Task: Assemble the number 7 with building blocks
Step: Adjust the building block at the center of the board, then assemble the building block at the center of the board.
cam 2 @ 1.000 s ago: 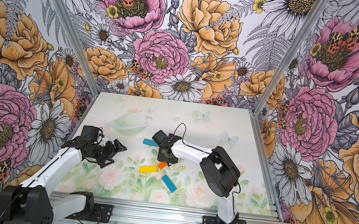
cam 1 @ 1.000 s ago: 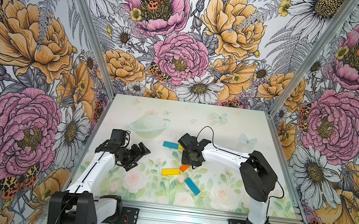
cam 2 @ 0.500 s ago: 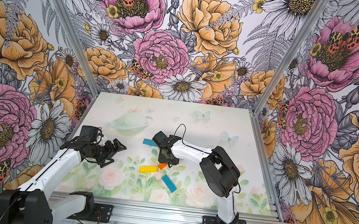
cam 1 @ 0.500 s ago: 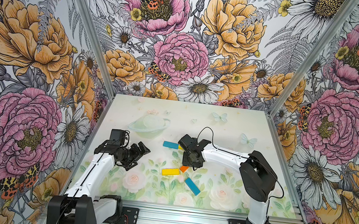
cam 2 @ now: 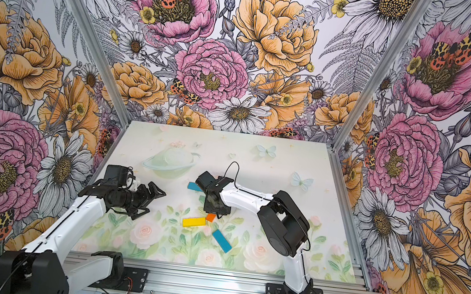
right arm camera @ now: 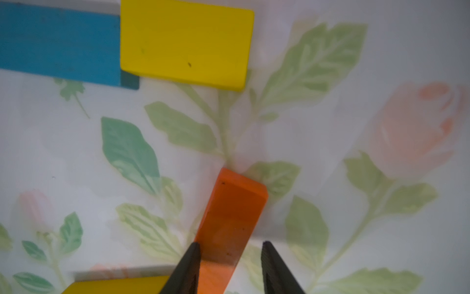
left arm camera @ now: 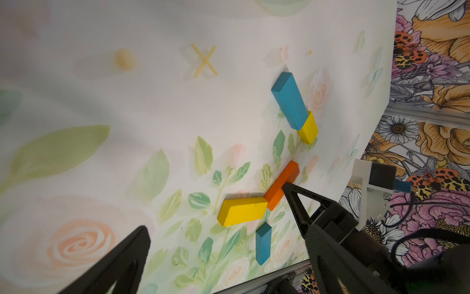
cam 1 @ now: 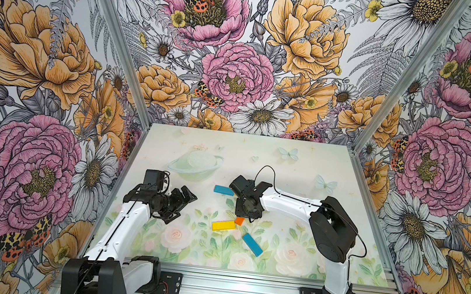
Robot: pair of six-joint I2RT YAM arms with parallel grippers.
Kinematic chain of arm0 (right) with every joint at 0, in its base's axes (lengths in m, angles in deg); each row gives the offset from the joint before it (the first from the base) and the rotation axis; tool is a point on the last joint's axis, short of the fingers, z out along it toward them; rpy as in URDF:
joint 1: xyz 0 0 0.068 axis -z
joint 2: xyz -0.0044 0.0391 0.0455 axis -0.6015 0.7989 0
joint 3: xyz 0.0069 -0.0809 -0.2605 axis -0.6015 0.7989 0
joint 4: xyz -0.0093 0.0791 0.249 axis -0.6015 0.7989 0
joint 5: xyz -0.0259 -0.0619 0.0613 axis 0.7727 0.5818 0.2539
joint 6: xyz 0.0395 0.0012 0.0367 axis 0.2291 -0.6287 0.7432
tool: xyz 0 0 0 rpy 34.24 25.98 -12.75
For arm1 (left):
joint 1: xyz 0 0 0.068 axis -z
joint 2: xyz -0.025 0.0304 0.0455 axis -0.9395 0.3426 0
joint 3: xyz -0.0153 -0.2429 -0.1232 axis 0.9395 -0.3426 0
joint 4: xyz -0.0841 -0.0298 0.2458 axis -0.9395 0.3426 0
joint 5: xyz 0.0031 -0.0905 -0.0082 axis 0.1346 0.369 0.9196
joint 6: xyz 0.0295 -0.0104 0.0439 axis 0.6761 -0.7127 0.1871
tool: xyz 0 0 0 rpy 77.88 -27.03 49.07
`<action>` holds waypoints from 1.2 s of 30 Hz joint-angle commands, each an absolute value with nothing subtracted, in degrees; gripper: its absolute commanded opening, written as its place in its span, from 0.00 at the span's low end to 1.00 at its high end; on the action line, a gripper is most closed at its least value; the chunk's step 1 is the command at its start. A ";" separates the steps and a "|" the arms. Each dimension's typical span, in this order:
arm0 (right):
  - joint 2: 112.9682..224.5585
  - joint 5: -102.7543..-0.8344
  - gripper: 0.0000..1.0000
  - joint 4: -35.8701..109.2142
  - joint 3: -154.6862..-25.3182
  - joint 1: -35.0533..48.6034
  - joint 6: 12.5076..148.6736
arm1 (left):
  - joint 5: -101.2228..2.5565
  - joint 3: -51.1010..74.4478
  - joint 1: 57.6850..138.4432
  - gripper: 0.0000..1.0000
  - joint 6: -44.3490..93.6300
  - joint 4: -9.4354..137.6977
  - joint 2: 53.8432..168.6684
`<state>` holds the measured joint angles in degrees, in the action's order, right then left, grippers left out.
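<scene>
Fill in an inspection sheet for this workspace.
Surface: pastel floral mat, flat.
Job's things: blue block and short yellow block end to end; orange block touching long yellow block at a corner; second blue block apart; no 7 yet.
Clutter: nothing seen.
Hands: left hand wide open, off the blocks; right hand astride orange block, gap on one side.
Cables: black cable loops above right wrist.
Surroundings: floral walls, metal rail in front.

Walls papered with oversized pink and orange peonies, daisies and spotted moths (slanting aluminium posts at the corners) enclose an evenly lit pale tabletop printed with roses, leaves and butterflies, a ribbed aluminium rail along its near edge.
</scene>
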<state>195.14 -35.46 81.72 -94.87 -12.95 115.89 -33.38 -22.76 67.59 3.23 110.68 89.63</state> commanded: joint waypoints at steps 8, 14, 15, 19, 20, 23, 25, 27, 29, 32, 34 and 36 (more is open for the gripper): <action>198.35 -36.41 0.37 82.44 -97.09 -12.91 114.50 | -32.64 -23.64 67.99 0.99 3.28 109.80 87.47; 198.76 -37.15 0.35 82.45 -97.62 -12.09 113.63 | -32.43 -23.99 68.03 0.99 2.99 109.83 86.46; 198.45 -37.18 0.38 82.49 -97.73 -12.16 113.57 | -32.47 -24.05 68.03 0.99 3.02 109.89 86.28; 197.54 -37.00 0.54 83.33 -98.96 -11.91 113.20 | -32.47 -23.99 67.90 0.99 3.11 109.84 85.93; 197.68 -37.13 0.55 83.70 -99.67 -11.89 113.05 | -32.47 -23.92 67.73 0.99 3.11 109.89 86.00; 198.07 -38.23 0.55 84.40 -101.54 -11.98 112.96 | -32.38 -23.64 67.63 0.99 3.28 109.86 86.46; 197.87 -38.13 0.53 84.64 -102.45 -12.14 112.95 | -32.29 -23.38 67.64 0.99 3.32 109.89 86.62; 197.81 -37.84 0.52 84.82 -102.88 -12.16 113.01 | -32.27 -23.38 67.68 0.99 3.53 109.89 86.63; 198.65 -38.03 0.52 85.59 -103.74 -12.17 112.53 | -32.21 -23.37 67.59 0.99 3.63 109.87 86.71; 200.58 -38.95 0.52 87.27 -104.58 -12.26 112.61 | -31.86 -23.16 67.46 0.99 3.87 109.89 86.93; 201.02 -38.52 0.51 87.50 -103.92 -12.50 113.05 | -31.69 -23.02 67.27 0.99 3.98 109.88 86.86; 201.17 -38.04 0.51 87.63 -103.35 -12.60 113.39 | -31.60 -23.11 67.06 0.99 4.06 109.89 86.72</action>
